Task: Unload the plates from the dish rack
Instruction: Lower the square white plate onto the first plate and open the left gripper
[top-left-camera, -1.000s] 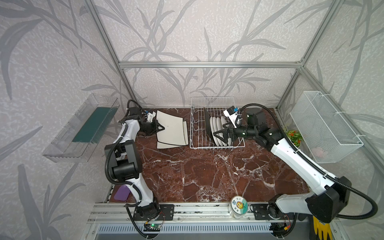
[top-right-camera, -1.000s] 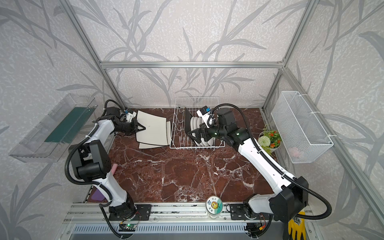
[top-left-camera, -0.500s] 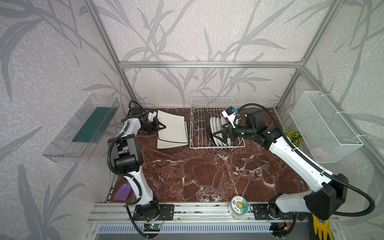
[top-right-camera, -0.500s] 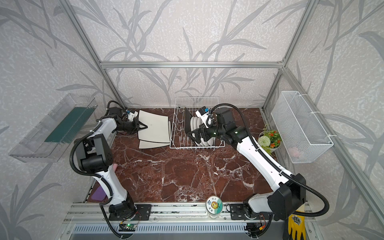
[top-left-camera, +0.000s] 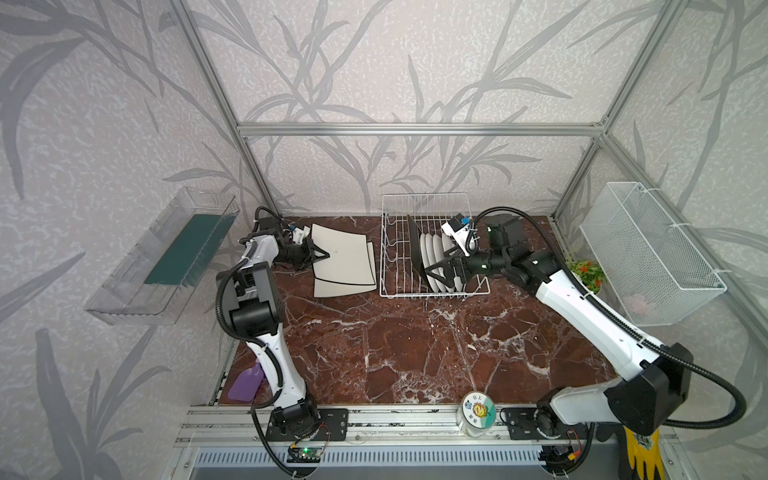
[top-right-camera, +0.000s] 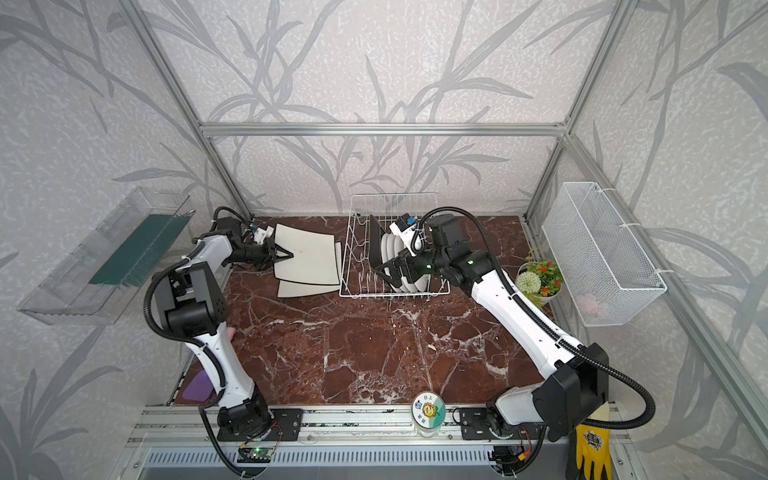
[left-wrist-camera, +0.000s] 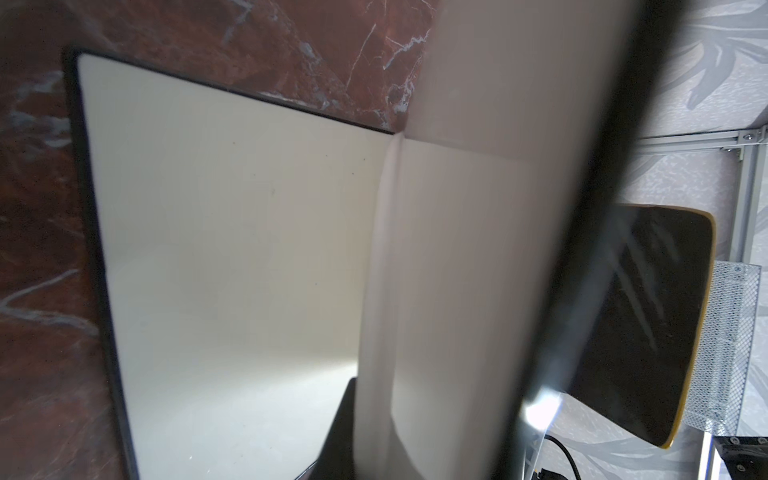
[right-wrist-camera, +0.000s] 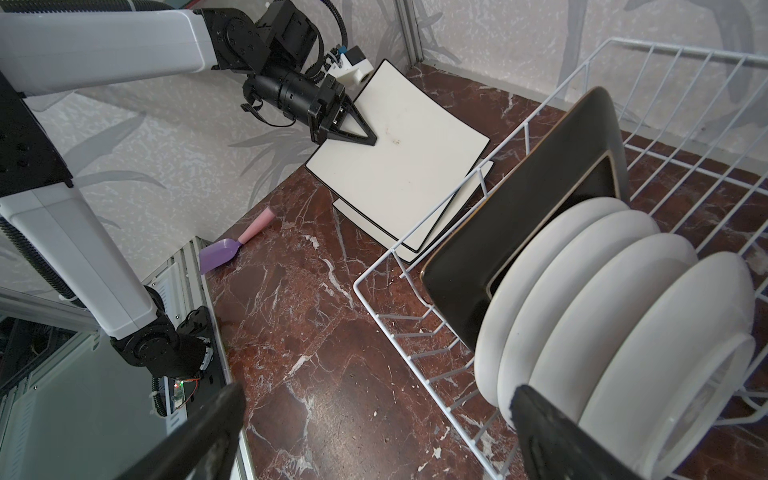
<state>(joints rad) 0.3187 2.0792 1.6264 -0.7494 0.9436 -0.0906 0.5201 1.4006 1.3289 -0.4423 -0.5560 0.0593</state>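
My left gripper (top-left-camera: 322, 254) (top-right-camera: 289, 254) is shut on the edge of a cream square plate (top-left-camera: 345, 257) (right-wrist-camera: 407, 166), holding it tilted over a second cream plate (top-left-camera: 332, 289) (left-wrist-camera: 228, 249) that lies flat on the marble. The white wire dish rack (top-left-camera: 392, 249) (right-wrist-camera: 399, 328) holds a black square plate (top-left-camera: 413, 245) (right-wrist-camera: 519, 232) and several round white plates (top-left-camera: 434, 257) (right-wrist-camera: 602, 311), all upright. My right gripper (top-left-camera: 436, 270) (right-wrist-camera: 374, 436) is open at the rack's front, one finger in front of the round plates, holding nothing.
A clear tray with a green pad (top-left-camera: 174, 253) hangs on the left wall and a white mesh basket (top-left-camera: 652, 253) on the right wall. A flower pot (top-left-camera: 586, 272) stands behind my right arm. A purple spatula (top-left-camera: 247, 382) and a lidded jar (top-left-camera: 478, 411) sit at the front.
My left arm has pulled its elbow back and carried the cream plate slightly toward the rack. My right gripper has stayed in place at the rack, still open.
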